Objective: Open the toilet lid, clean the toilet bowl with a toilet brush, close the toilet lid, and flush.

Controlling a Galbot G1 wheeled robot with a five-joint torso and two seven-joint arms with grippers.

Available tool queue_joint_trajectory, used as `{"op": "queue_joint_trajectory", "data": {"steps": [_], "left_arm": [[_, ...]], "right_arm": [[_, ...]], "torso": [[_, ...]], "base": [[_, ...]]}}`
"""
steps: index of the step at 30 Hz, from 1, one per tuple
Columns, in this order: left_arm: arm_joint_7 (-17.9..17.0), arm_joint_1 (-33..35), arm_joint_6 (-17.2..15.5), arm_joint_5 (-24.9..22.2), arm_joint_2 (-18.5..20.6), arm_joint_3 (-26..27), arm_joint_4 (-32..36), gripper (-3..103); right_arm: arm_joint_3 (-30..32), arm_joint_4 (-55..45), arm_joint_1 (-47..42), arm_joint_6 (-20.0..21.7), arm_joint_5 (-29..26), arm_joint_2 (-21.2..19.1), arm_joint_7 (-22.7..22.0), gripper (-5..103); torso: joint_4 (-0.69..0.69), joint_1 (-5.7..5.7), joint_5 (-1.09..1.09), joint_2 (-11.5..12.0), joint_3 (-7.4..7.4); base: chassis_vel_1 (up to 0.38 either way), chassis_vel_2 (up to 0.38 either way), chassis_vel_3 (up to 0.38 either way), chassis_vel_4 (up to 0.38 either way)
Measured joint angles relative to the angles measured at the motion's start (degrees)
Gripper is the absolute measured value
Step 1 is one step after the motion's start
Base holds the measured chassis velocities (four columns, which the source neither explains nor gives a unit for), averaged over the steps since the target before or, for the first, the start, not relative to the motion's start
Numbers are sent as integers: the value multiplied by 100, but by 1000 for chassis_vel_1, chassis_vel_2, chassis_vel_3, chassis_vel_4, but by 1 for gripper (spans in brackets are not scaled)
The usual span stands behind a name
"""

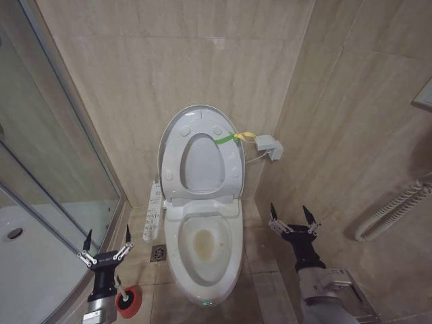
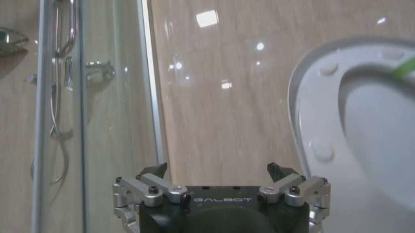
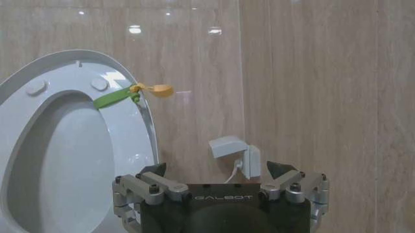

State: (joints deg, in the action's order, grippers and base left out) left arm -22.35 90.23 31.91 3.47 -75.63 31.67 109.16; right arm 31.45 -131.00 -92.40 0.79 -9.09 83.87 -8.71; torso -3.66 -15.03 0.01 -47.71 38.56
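Both grippers empty, jaws apart. Left gripper (image 1: 106, 237) points forward, fingers beyond red cup holder (image 1: 127, 302) on floor, left of toilet bowl (image 1: 202, 260); toilet brush handle hidden behind it, we cannot place it. Right gripper (image 1: 293, 214) idle, right of bowl. Bowl exposed, brownish stain at centre. Beyond, seat ring (image 1: 200, 162) and toilet lid (image 1: 177, 125) both raised against wall, strap loop (image 1: 229, 139) at rim. We judge step in hand: fetch brush. Advise: line up with holder, clamp handle, lift vertically clear of holder before swinging over bowl.
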Motion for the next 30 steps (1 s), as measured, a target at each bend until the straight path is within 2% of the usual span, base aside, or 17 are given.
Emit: {"op": "queue_joint_trajectory", "data": {"steps": [4, 10, 13, 16, 19, 22, 24, 27, 30], "left_arm": [[39, 297, -244, -23, -38, -81, 578, 100], [31, 506, -582, -138, -29, -176, 1007, 100], [107, 699, -721, -362, -24, -278, 1266, 100], [258, 775, -694, -518, -4, -280, 1328, 100], [628, 837, -431, -709, 46, -190, 1275, 100], [799, 858, -342, -783, 54, -152, 1220, 100], [1084, 902, -183, -845, 46, -109, 1153, 100], [1256, 919, -74, -825, -6, -100, 1078, 100], [1196, 922, -108, -752, -86, -130, 1064, 100]], "right_arm": [[0, 0, 0, 0, 0, 0, 0, 100], [0, 0, 0, 0, 0, 0, 0, 100], [0, 0, 0, 0, 0, 0, 0, 100], [0, 0, 0, 0, 0, 0, 0, 100], [0, 0, 0, 0, 0, 0, 0, 100], [0, 0, 0, 0, 0, 0, 0, 100], [0, 0, 0, 0, 0, 0, 0, 100], [0, 0, 0, 0, 0, 0, 0, 100], [0, 0, 0, 0, 0, 0, 0, 100]], "torso": [[2, 0, 0, 0, 0], [1, 0, 0, 0, 0], [1, 0, 0, 0, 0], [2, 0, 0, 0, 0], [1, 0, 0, 0, 0], [1, 0, -1, 0, 0], [1, 0, -1, 0, 0], [1, 0, -1, 0, 0], [1, 0, -1, 0, 0]], "base": [[0, 0, 0, 0], [0, 0, 0, 0], [0, 0, 0, 0], [0, 0, 0, 0], [0, 0, 0, 0], [0, 0, 0, 0], [0, 0, 0, 0], [0, 0, 0, 0], [0, 0, 0, 0]]}}
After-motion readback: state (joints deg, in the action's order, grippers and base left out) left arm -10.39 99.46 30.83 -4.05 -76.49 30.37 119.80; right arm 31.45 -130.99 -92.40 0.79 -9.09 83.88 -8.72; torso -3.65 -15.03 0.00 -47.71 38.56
